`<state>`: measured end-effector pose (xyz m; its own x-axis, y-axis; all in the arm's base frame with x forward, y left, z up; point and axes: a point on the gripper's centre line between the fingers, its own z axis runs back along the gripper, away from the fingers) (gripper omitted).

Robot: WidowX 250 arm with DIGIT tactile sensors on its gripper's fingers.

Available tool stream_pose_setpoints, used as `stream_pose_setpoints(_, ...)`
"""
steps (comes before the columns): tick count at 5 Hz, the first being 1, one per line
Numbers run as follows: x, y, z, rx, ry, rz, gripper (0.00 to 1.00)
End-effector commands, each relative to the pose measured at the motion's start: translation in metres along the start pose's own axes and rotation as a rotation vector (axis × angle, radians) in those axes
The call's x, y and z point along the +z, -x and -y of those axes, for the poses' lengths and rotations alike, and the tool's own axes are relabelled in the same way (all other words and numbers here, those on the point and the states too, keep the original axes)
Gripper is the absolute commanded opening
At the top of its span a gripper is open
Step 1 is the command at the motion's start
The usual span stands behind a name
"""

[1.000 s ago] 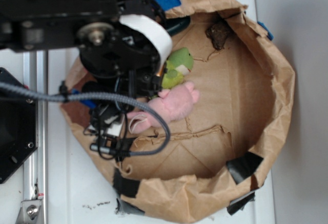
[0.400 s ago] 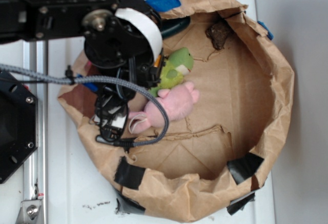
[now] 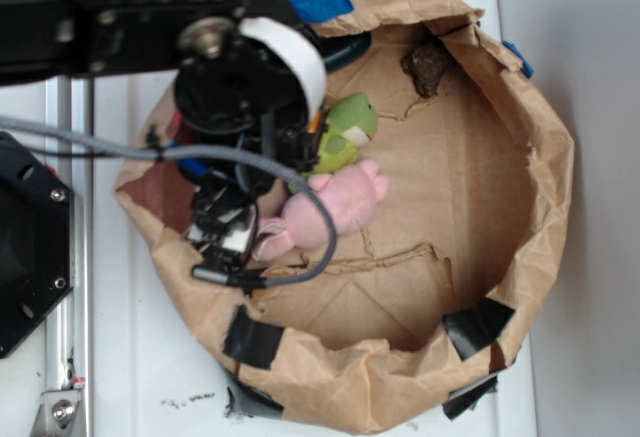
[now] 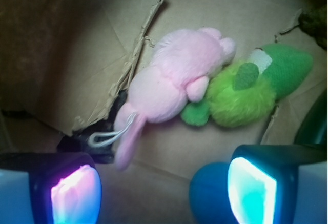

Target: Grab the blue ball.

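Hovering spread, the pincer (image 4: 164,190) has the blue ball (image 4: 207,193) beside one finger

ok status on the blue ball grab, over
Tool open, low in the bag. Blue ball beside one pad, not gripped. Pink plush and green plush lie just beyond.

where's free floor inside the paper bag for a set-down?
Free: the bare cardboard floor between the pink plush and the paper bag's right wall, and the near stretch below the torn seam. Crowded: the left side, where the claw, open, hangs by the blue ball, with the green plush against the pink one.
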<state>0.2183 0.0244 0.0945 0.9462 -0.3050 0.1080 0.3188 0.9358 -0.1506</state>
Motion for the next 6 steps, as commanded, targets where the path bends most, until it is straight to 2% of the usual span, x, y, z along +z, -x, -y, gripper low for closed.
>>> stream_pose_setpoints(1, 0.033, -0.015, -0.02, 0.098, -0.108, 0.12, 1.0)
stream_pose_setpoints(3, 0.013, 0.004, -0.015, 0.08, -0.145, 0.051, 1.0)
stream_pose_setpoints(5, -0.012, 0.012, -0.023, 0.095, -0.186, -0.02, 1.0)
stream_pose_setpoints(6, -0.019, 0.009, -0.032, 0.125, -0.197, -0.033, 1.0)
